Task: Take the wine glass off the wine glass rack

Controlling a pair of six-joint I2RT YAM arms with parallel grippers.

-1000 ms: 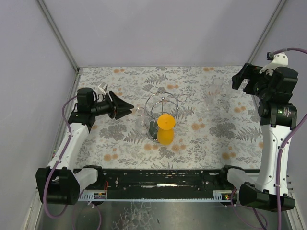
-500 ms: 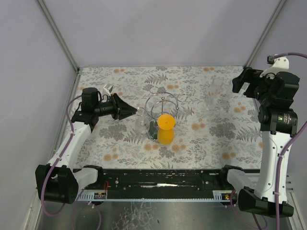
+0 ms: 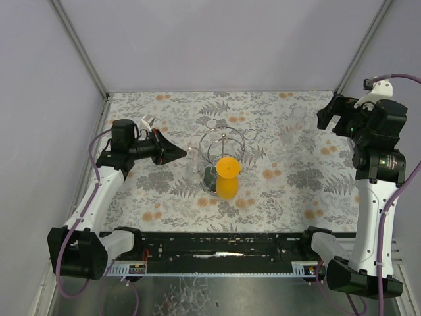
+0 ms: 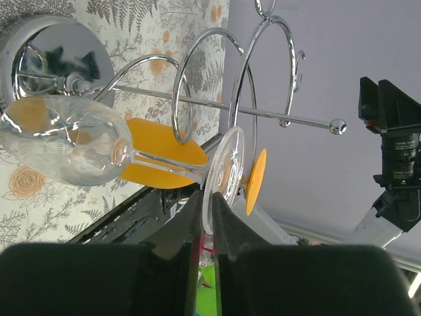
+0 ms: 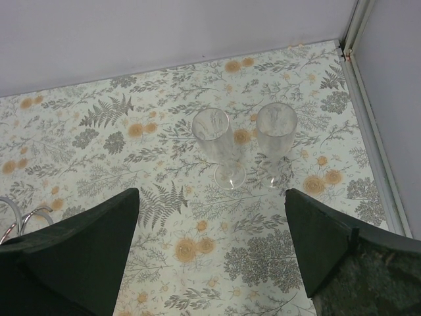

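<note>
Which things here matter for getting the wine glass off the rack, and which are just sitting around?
In the job: wine glass rack; clear wine glass hanging on it; left end effector, shut on that glass's foot.

Lying about: orange glass, also on the rack; two clear glasses standing upright at the far right; right end effector, open and empty.

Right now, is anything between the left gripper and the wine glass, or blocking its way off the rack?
Nothing between them: the left gripper pinches the wine glass by its foot. The wire loops of the rack curl close by its stem, and an orange glass hangs right beside it.
</note>
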